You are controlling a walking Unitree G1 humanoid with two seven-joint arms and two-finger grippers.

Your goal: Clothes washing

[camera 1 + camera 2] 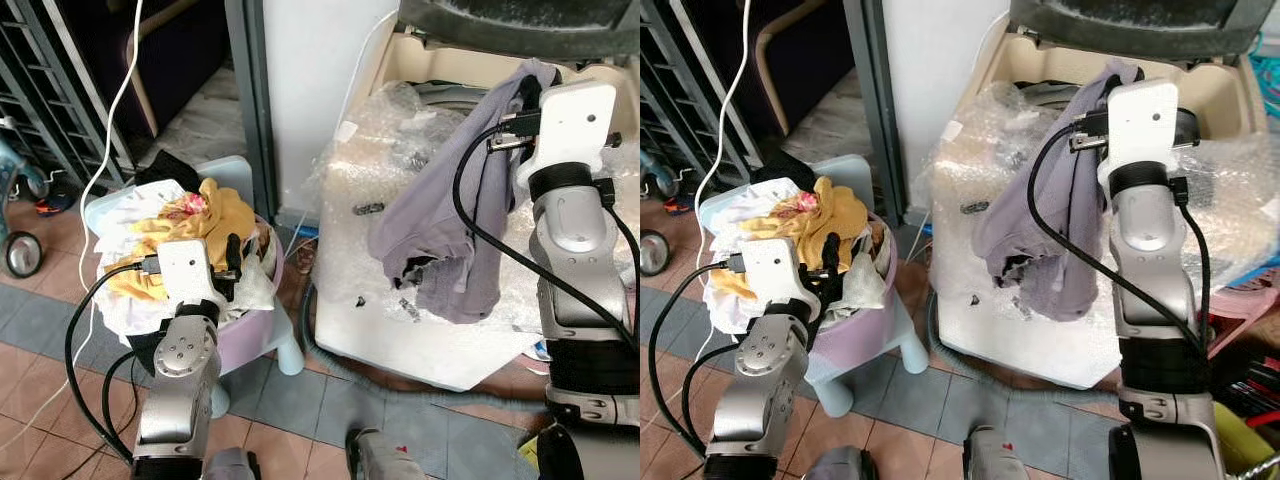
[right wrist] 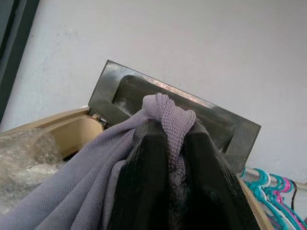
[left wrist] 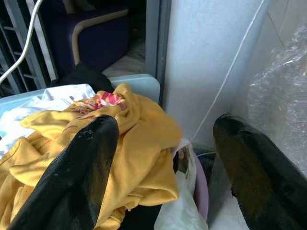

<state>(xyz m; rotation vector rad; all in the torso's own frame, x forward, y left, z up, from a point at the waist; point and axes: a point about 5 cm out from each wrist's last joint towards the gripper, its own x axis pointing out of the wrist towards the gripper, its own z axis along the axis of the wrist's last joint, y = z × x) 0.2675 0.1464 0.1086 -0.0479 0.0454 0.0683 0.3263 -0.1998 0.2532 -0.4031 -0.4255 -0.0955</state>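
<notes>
Right wrist view: our right gripper pinches a grey garment (ribbed hem bunched between fingers) | it drapes over the washing machine front edge | step: loading; next, carry it over the tub | left gripper spread empty above laundry basket.

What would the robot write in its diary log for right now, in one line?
phase: loading washer | right claw: shut on grey garment, over open washing machine | left claw: open, above yellow cloth in laundry basket
</notes>
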